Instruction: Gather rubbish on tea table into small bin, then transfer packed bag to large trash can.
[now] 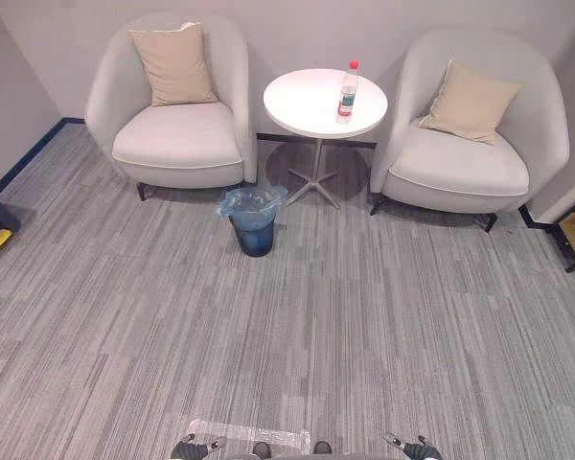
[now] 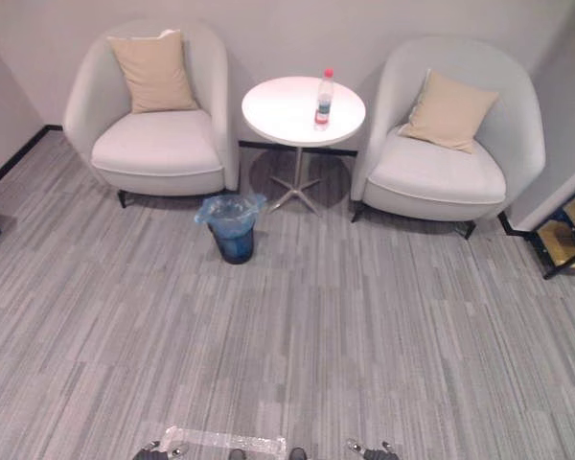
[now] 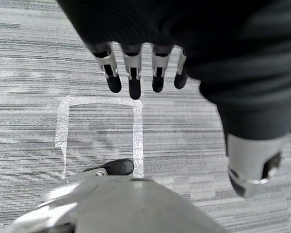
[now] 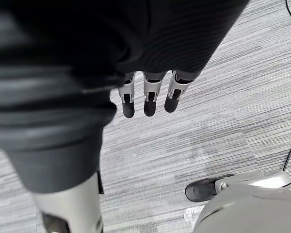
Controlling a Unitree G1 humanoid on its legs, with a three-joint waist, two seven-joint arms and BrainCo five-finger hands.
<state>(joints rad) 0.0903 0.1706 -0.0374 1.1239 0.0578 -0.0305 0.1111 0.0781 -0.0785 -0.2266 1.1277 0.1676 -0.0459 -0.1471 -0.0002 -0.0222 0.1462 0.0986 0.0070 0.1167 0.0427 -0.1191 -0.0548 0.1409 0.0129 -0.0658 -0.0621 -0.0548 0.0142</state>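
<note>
On tea table [image 1: 307,113]: bottle [image 1: 347,93], upright. You see small bin [image 1: 254,222] nr table base, contents unclear; L hand [image 3: 134,73], R hand [image 4: 149,97]: fingers released.

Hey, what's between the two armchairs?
In the left eye view, the round white table stands between the left armchair and the right armchair, a plastic bottle upright on it; the small bin stands in front.

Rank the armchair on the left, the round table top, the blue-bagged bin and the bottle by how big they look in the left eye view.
1. Left armchair
2. Round table top
3. Bin, slightly nearer the camera
4. Bottle
</note>
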